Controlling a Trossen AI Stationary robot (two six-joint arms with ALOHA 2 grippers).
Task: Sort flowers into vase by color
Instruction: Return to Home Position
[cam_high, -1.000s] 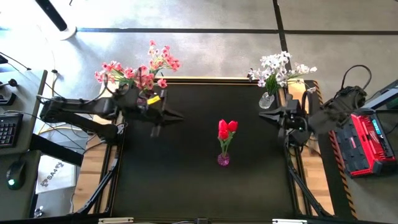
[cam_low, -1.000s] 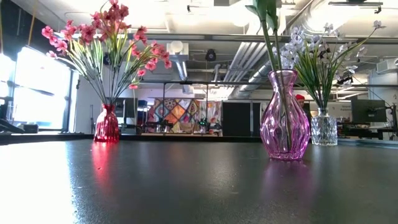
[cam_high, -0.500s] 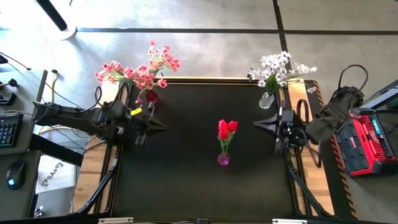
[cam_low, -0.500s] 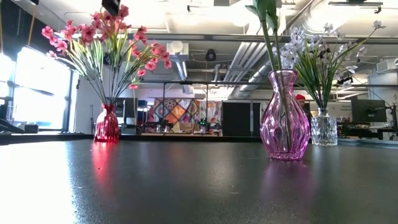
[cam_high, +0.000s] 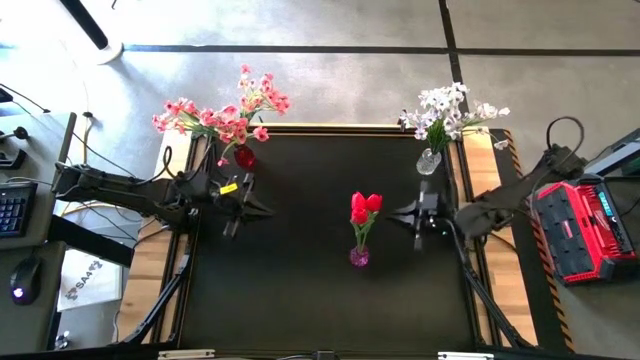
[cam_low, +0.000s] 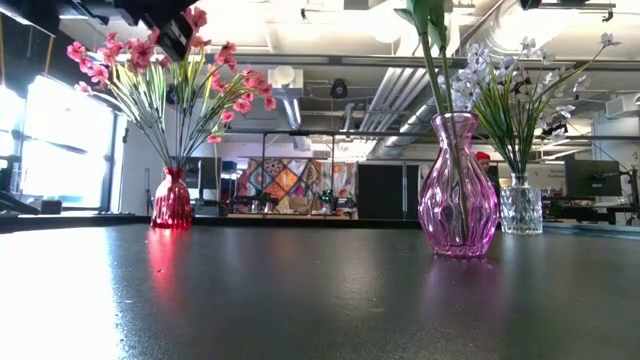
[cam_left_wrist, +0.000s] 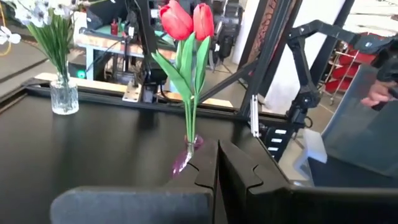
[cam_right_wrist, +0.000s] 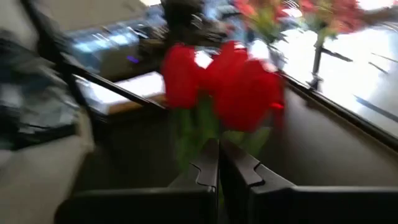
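Note:
Three red tulips (cam_high: 364, 208) stand in a pink glass vase (cam_low: 458, 190) at the table's middle. Pink blossom sprays (cam_high: 225, 115) fill a red vase (cam_low: 171, 200) at the far left corner. White blossom sprays (cam_high: 448, 108) stand in a clear vase (cam_low: 520, 210) at the far right. My left gripper (cam_high: 268, 210) hovers shut, left of the tulips and near the red vase. My right gripper (cam_high: 393, 212) is shut just right of the tulips (cam_right_wrist: 224, 81), pointing at them. Both hold nothing.
The black table top (cam_high: 300, 300) lies bare on its near half. A red device (cam_high: 580, 230) sits off the right edge; a keyboard and a mouse (cam_high: 20, 293) sit off the left. The left arm's link shows at the low view's top (cam_low: 160, 25).
My left gripper has drawn back toward the table's left edge and a little toward the near edge, away from the red vase. My right gripper has moved toward the tulips, leftward and slightly nearer. The vases and flowers have stayed put.

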